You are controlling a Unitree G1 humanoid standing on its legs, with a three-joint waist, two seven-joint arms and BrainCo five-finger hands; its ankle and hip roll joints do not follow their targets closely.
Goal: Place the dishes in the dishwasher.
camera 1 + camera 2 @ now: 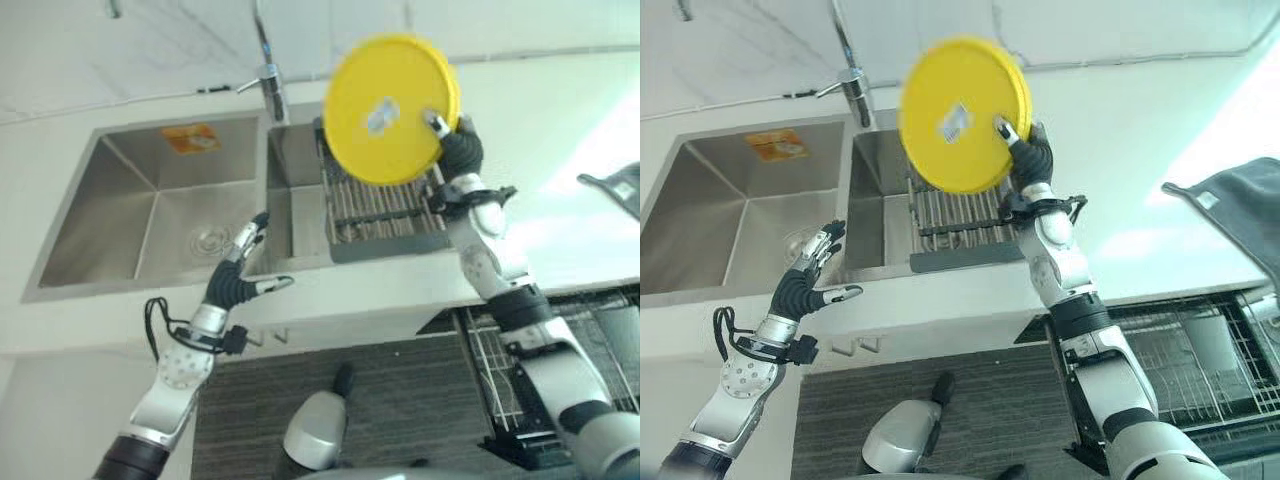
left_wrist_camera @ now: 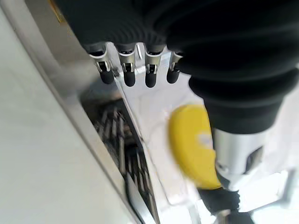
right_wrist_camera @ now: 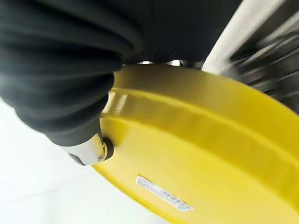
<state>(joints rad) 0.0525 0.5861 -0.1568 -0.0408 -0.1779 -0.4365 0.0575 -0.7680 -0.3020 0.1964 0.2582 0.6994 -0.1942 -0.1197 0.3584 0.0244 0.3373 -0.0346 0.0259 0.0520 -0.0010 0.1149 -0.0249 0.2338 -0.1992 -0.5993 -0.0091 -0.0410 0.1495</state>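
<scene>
Yellow plate raised above the sink's drying rack.
The right hand (image 1: 1032,152) pinches the yellow plate (image 1: 962,115) by its rim over the dark dish rack (image 1: 965,225) in the double sink (image 1: 150,200); the rack looks empty, though blurred. The left hand (image 1: 240,275) hovers spread-fingered at the tabletop (image 1: 560,120) edge; a dishwasher rack (image 1: 1200,360) stands open below.

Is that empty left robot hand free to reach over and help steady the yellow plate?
Probably yes: the left robot hand hovers open over the sink's front edge, holding nothing. The yellow plate hangs above the drying rack in the right robot hand, with open air between.
</scene>
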